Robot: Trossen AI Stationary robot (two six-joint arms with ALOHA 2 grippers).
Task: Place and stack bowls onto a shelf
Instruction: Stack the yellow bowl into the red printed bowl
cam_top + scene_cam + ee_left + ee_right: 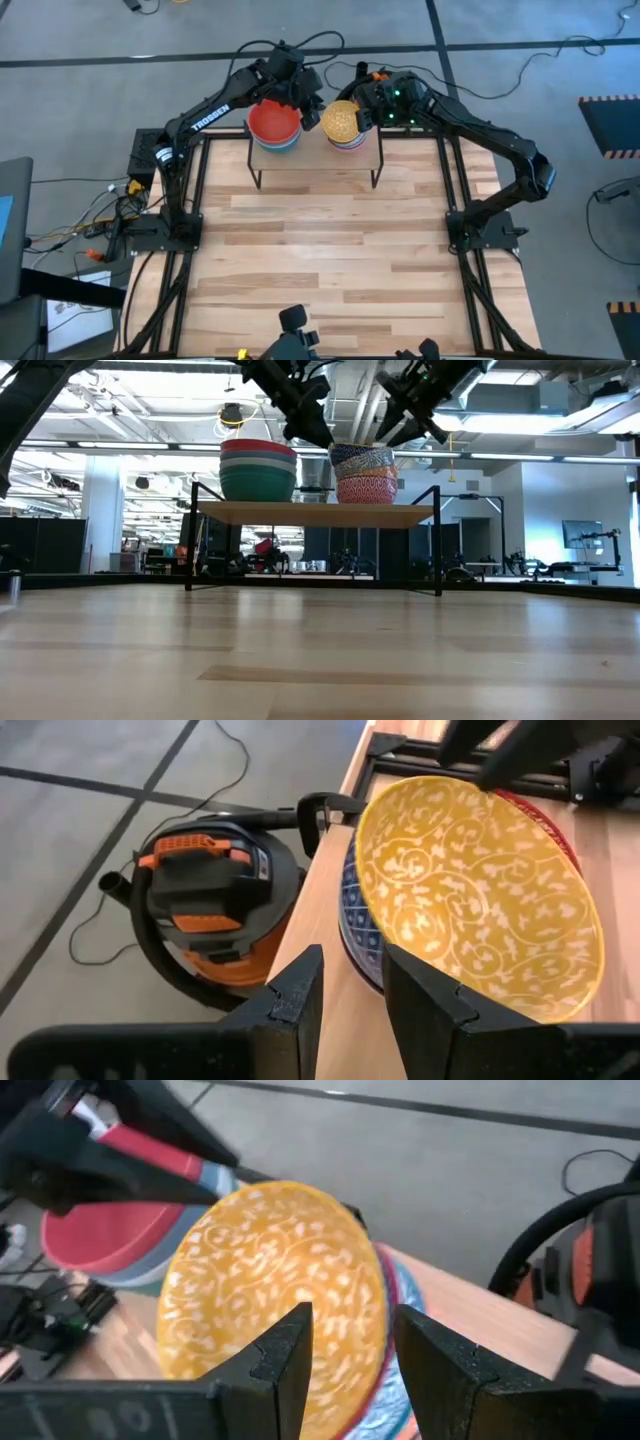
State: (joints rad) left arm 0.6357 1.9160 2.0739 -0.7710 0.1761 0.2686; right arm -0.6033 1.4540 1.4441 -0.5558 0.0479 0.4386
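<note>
High view, yellow-patterned bowl (341,121) between both grippers

From table height I saw the shelf (310,514) carrying two bowl stacks, a plain stack (258,470) topped red over green and a patterned stack (365,475) beside it, with both dark arms reaching down onto the patterned one.

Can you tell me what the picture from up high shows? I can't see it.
Two bowl stacks sit on a shelf: a red bowl tops one, a yellow bowl the other. Both arms' tools hover there, left tool, right tool.
</note>
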